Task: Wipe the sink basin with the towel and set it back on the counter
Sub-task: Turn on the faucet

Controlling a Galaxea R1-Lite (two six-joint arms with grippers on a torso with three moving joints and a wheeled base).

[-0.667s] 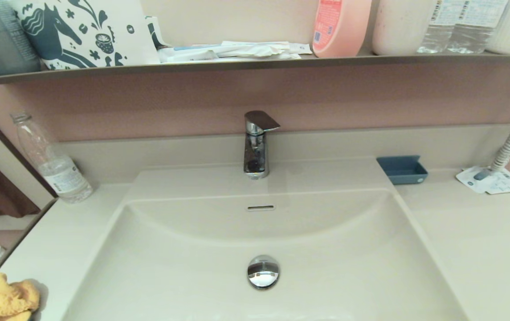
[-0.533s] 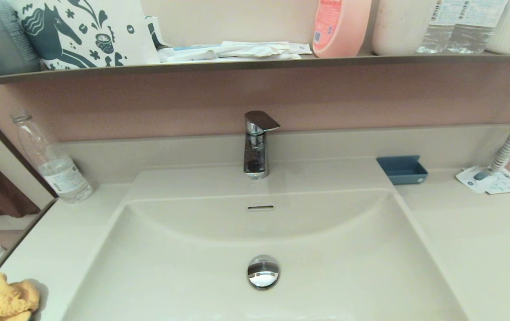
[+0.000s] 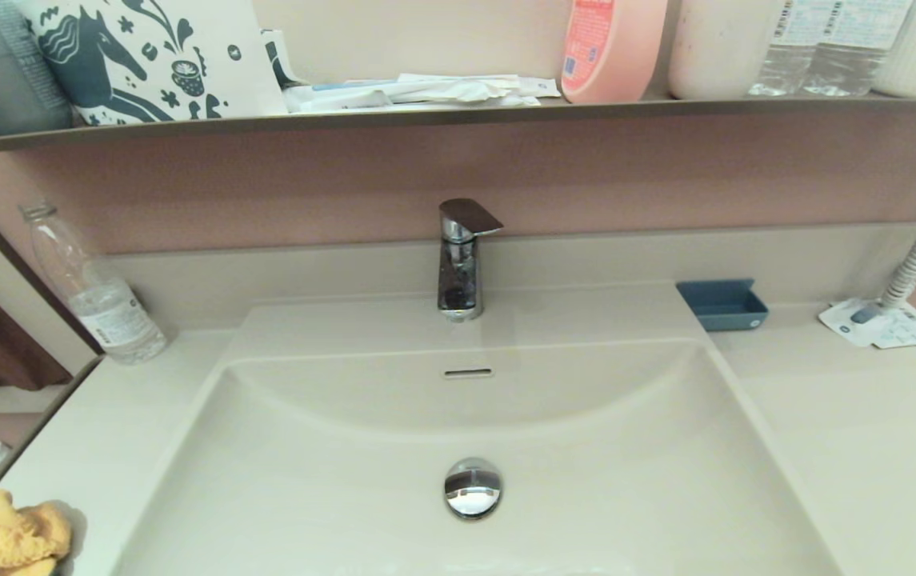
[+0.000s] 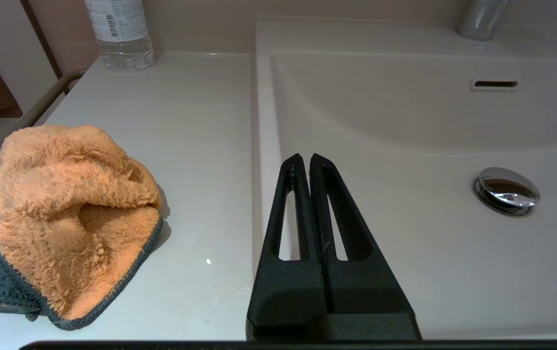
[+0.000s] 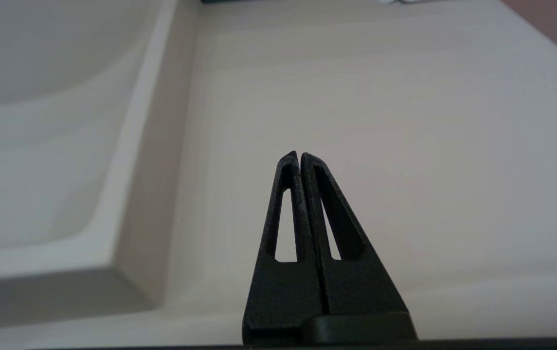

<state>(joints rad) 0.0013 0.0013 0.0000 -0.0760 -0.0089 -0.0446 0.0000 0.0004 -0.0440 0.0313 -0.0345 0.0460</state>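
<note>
The orange towel (image 3: 2, 534) lies crumpled on the counter (image 3: 98, 432) at the near left corner, its grey-blue edge showing in the left wrist view (image 4: 69, 218). The cream sink basin (image 3: 474, 432) with its chrome drain plug (image 3: 473, 487) and overflow slot (image 3: 468, 373) holds nothing. My left gripper (image 4: 306, 158) is shut and empty, above the basin's left rim, apart from the towel. My right gripper (image 5: 299, 154) is shut and empty over the right counter (image 5: 380, 97). Neither gripper shows in the head view.
A chrome faucet (image 3: 462, 256) stands behind the basin. A clear bottle (image 3: 94, 288) is at the back left, a small blue tray (image 3: 722, 304) and a paper card (image 3: 886, 324) with a hose at the back right. A dark shelf (image 3: 458, 112) carries bottles above.
</note>
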